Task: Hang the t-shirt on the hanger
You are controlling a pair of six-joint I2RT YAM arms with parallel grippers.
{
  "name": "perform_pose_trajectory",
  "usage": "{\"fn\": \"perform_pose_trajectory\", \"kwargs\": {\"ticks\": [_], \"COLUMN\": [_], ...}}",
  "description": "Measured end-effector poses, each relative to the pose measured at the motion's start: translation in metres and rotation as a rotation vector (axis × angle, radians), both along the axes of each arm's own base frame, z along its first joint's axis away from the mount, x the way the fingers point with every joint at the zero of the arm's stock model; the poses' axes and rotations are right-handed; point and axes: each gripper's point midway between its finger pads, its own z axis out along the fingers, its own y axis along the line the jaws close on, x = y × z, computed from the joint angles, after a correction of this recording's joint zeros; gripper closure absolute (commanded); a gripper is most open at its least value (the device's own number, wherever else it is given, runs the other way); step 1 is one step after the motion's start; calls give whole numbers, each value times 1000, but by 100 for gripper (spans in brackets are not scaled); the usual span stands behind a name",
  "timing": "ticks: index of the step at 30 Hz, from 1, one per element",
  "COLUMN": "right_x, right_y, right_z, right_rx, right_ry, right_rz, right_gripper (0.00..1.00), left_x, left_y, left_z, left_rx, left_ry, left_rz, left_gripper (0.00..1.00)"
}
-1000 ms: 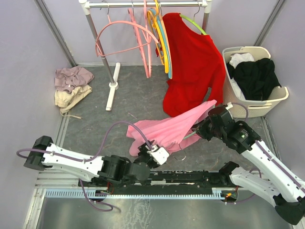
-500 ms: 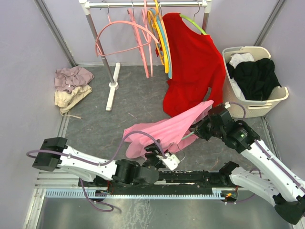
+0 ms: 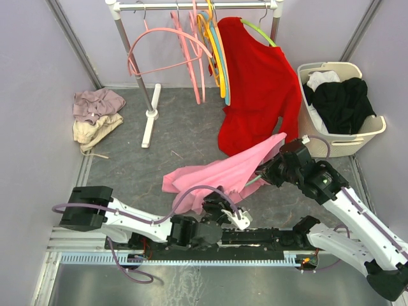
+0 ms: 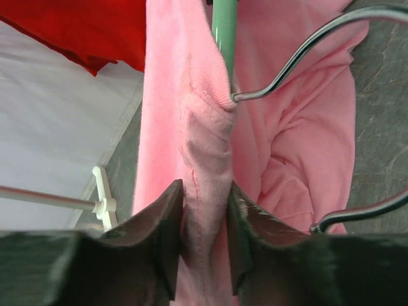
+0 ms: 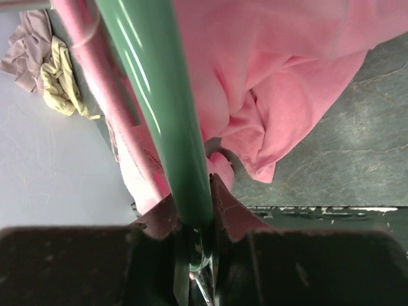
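T-shirt (image 3: 220, 175): pink, draped over the hanger, low between the two arms, just in front of the red shirt (image 3: 258, 89).
Hanger (image 5: 159, 95): its mint-green bar runs under the pink cloth; the metal hook (image 4: 299, 57) comes out at the ribbed collar edge.
Left gripper (image 4: 204, 245): fingers pressed on both sides of the t-shirt's collar fold.
Right gripper (image 5: 193, 220): clamped on the hanger's green bar.
Basket (image 3: 376, 127): at the right wall, holding dark and white clothes.
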Motion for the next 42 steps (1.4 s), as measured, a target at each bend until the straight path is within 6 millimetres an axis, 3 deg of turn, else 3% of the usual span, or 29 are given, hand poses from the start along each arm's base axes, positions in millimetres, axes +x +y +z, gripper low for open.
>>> {"fn": "perform_pose_trajectory", "kwargs": {"ticks": [3,9,15,16,18,22,30,38,42], "right_x": [1,2,5,6,7,14,18,8,0], "right_y": [-1,3,14,16,21,35,47,38,22], "right_z": [-1,3,14,16,19,25,46,76,87], "right_rx": [-5,-6,47,57,75,119,114,-7,-106], "right_ry": [-5,-36,-69,-73,-77,-83,-136,-233,-265], "right_rz": [0,32,63,71,85,107,202,330,378], "right_gripper": [99,99,96,93,77,71,34,17,13], "left_x": [7,10,10,10,8,7,10,6,7], "left_y": [2,3,13,15,19,26,39,53,62], "left_z": [0,-5,9,10,14,21,45,57,56], "left_rx": [47,116,103,100,89,18,-170,-278,-296], "left_ry": [-37,-51,-25,-18,2,70,206,299,342], "left_rz": [25,8,-20,-27,-44,-72,-127,-165,-139], "left_gripper": [96,97,97,97,97,97,97,97,97]}}
